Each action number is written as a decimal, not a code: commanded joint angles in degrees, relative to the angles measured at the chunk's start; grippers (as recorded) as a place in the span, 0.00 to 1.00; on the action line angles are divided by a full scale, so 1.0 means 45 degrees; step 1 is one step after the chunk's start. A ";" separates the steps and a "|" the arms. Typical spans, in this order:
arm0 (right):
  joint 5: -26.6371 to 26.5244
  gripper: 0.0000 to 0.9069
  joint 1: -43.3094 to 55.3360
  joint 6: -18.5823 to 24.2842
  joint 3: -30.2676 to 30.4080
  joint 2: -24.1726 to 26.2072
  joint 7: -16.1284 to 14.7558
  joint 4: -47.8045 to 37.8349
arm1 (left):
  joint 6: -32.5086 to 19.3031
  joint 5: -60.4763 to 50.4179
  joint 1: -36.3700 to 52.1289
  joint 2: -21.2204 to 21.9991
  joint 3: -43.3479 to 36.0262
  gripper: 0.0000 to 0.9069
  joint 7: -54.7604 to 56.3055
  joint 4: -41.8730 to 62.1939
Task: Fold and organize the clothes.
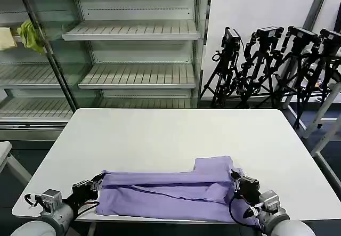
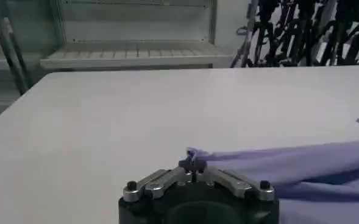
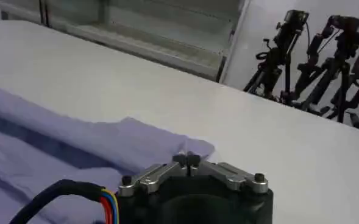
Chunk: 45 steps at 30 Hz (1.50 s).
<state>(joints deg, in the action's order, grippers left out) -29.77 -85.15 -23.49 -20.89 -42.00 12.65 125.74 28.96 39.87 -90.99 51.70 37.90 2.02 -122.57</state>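
Observation:
A lavender T-shirt (image 1: 170,190) lies folded in a long band across the near part of the white table (image 1: 160,135). My left gripper (image 1: 99,181) is at its left end, shut on the shirt's corner (image 2: 197,155). At the opposite end my right gripper (image 1: 235,178) is shut on the fabric edge (image 3: 167,146). One sleeve (image 1: 213,165) juts out toward the table's middle. Both grippers sit low, just above the tabletop (image 2: 136,109).
Metal shelving (image 1: 133,49) stands behind the table, with a yellow-green cloth (image 1: 29,34) hanging at the far left. Black camera tripods (image 1: 272,60) cluster at the back right. The far half of the table is bare.

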 commanded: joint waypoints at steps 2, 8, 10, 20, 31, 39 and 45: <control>0.0129 0.00 -0.0371 0.0069 0.0016 0.0206 0.0007 -0.0038 | 0.0035 -0.0089 -0.0099 -0.0009 -0.0068 0.01 -0.0011 0.0147; 0.0242 0.00 -0.0393 0.0474 -0.0011 0.0220 0.0030 -0.0022 | -0.0018 -0.0143 -0.0010 0.0100 0.0010 0.01 -0.0005 0.0192; 0.0354 0.00 -0.0353 0.0861 -0.0023 0.0196 0.0015 0.0001 | -0.0035 -0.0144 -0.0010 0.0141 0.0038 0.01 -0.0017 0.0166; 0.1743 0.00 -0.0832 0.2892 -0.0201 0.0258 -0.0115 0.0366 | -0.0063 -0.0229 -0.0059 0.0291 0.0094 0.01 -0.0039 -0.0034; 0.2744 0.00 -0.2092 0.3378 -0.0553 0.0225 -0.0086 0.0724 | -0.0105 -0.0310 -0.0334 0.0323 0.0289 0.01 -0.0047 -0.0228; 0.3511 0.00 -0.2986 0.3350 -0.0409 0.0265 0.0057 0.0350 | -0.0222 -0.0593 -0.0560 0.0471 0.0194 0.01 -0.0107 -0.0291; 0.3907 0.00 -0.3643 0.3207 -0.0304 0.0383 0.0249 -0.0026 | -0.0270 -0.0848 -0.0709 0.0543 0.0095 0.01 -0.0154 -0.0256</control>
<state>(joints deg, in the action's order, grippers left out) -15.33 -97.17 -9.61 -22.22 -40.44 13.36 126.74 27.88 37.11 -93.68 53.94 38.60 1.49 -123.79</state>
